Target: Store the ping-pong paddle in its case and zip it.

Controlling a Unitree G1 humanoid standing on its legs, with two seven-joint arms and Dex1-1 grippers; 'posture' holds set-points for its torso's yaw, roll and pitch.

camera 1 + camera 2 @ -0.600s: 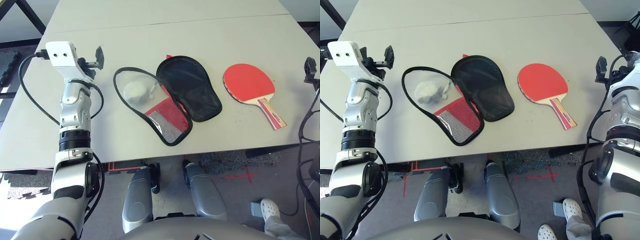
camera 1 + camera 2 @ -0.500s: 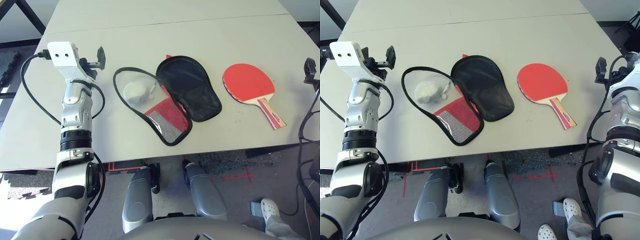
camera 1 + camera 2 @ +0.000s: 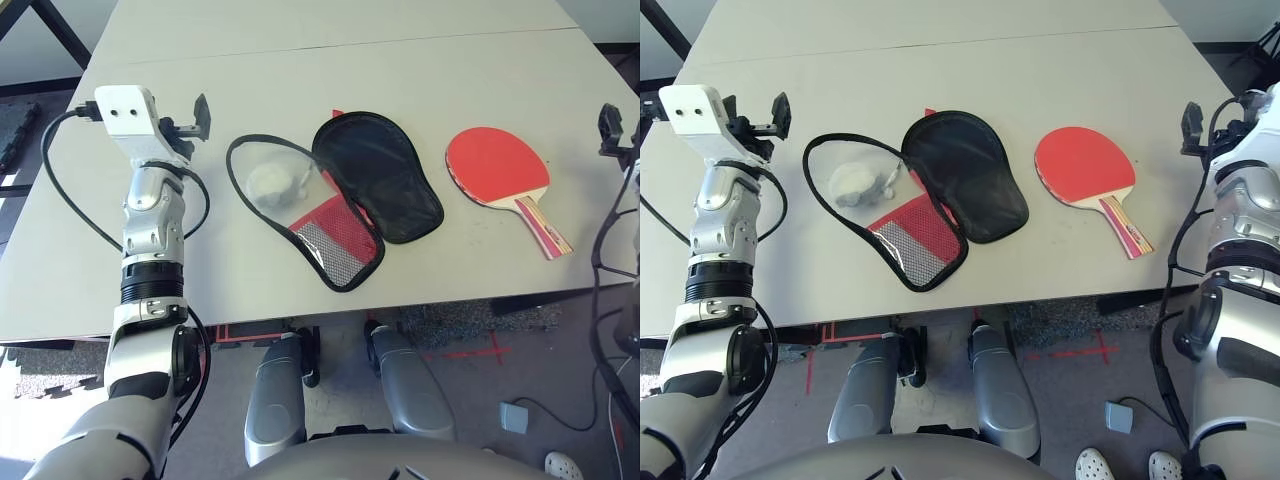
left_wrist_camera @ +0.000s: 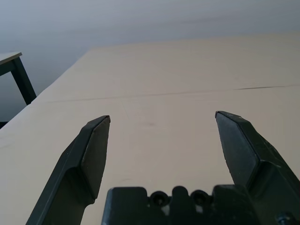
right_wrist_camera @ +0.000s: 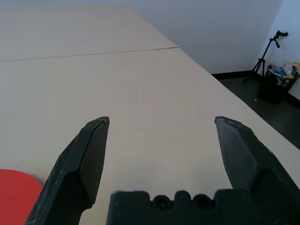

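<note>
Both arms raised apart, jaws spread wide.

Silver jointed forearms with black bands and looping black cables — white wrist block, black two-fingered left pincer.

The round ping-pong paddle has a matt red rubber face and a smooth, light wooden handle with red and black stripes. The paddle-shaped black and clear plastic case lies open, showing soft black cloth lining, black piping and a mesh pocket. The pale beige table looks smooth and matt. The left gripper's black fingers look like matt plastic.
</note>
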